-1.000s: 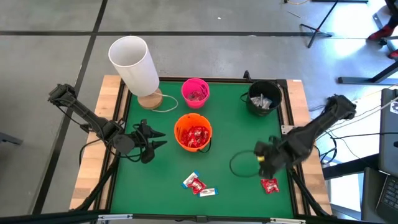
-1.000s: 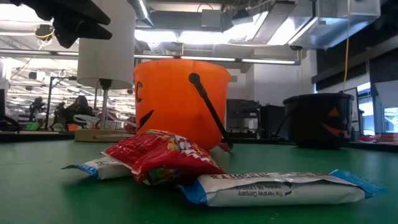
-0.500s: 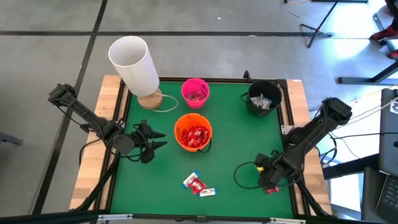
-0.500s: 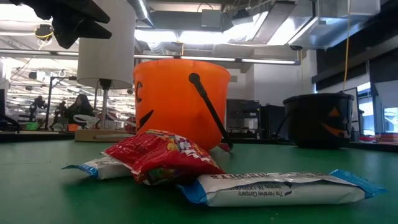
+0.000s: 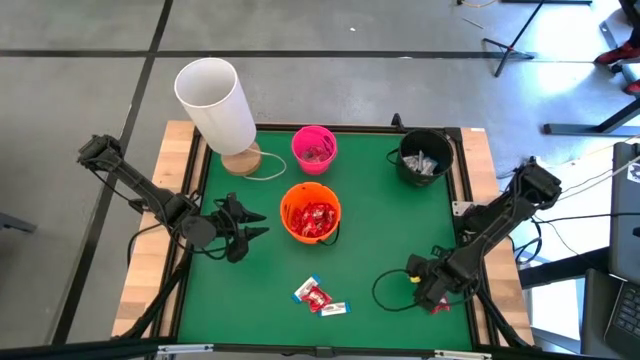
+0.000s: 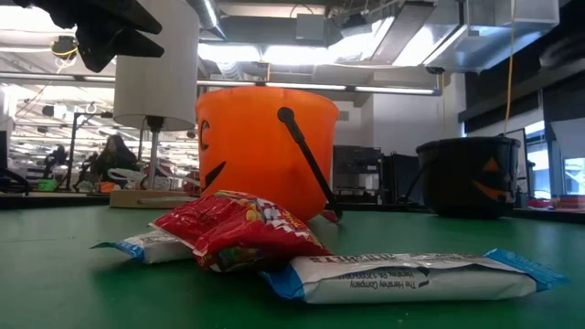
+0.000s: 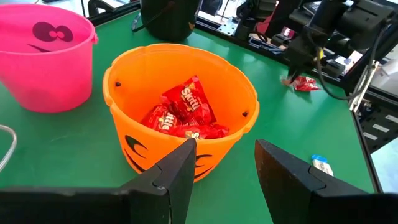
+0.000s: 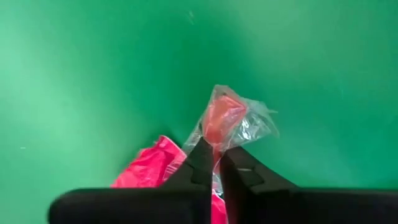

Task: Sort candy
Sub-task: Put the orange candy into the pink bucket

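The right hand (image 8: 214,163) at five o'clock on the green worktop (image 5: 380,220) has just snapped shut on a clear-wrapped pink sweet (image 8: 225,119), ready for lifting.

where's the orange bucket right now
In the high view the orange bucket stands near the middle of the green table, just in front of the pink bucket, beside the waiting left gripper.

Bright overhead light; soft shadows; low view's room hazy; wrist close-up blurred.
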`<state>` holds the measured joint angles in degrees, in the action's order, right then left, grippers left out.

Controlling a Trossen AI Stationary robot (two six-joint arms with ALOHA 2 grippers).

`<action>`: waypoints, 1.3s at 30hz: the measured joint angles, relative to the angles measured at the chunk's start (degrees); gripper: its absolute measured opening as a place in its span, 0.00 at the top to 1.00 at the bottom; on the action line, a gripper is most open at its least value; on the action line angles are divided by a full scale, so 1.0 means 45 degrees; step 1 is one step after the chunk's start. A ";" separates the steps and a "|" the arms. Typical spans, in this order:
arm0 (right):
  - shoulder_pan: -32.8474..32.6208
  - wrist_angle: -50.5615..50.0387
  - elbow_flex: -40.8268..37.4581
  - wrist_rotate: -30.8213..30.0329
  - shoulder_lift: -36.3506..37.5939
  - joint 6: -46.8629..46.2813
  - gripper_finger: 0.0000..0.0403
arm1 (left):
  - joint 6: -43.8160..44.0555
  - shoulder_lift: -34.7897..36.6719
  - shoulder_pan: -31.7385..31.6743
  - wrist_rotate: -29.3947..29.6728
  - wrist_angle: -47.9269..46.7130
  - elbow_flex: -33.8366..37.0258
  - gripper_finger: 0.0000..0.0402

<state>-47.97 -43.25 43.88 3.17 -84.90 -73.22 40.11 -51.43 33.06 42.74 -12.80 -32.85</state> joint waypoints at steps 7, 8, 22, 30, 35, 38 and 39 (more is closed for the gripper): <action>0.1222 -0.0828 0.1356 -0.1379 0.0097 0.1892 0.96 | 0.0060 -0.0003 0.0000 0.0000 0.0000 0.0002 0.60; 0.1569 -0.0800 0.1578 -0.1672 0.0097 0.2500 0.98 | 0.0060 -0.0003 0.0000 0.0000 0.0000 -0.0002 0.60; 0.8871 0.0703 0.5576 -0.4603 0.0107 1.2659 0.99 | 0.0065 0.0002 -0.0004 0.0000 0.0107 0.0002 0.60; 1.3618 0.5015 0.6382 -0.2073 -0.0363 1.6028 0.97 | 0.0060 0.0000 -0.0005 0.0000 0.0102 0.0002 0.60; 1.5550 0.7537 0.6382 0.0723 -0.1646 1.6426 0.97 | 0.0003 0.0002 -0.0002 0.0002 0.0089 0.0000 0.60; 1.6147 0.8607 0.6382 0.1335 -0.2373 1.6362 0.97 | -0.0005 0.0000 -0.0003 0.0005 0.0085 0.0000 0.60; 1.6303 0.8730 0.6382 0.1606 -0.2566 1.6367 0.97 | -0.0008 -0.0002 -0.0001 0.0000 0.0079 0.0002 0.60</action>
<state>25.40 -3.96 72.60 10.39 -96.45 0.43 40.07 -51.44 33.05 42.74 -12.44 -32.84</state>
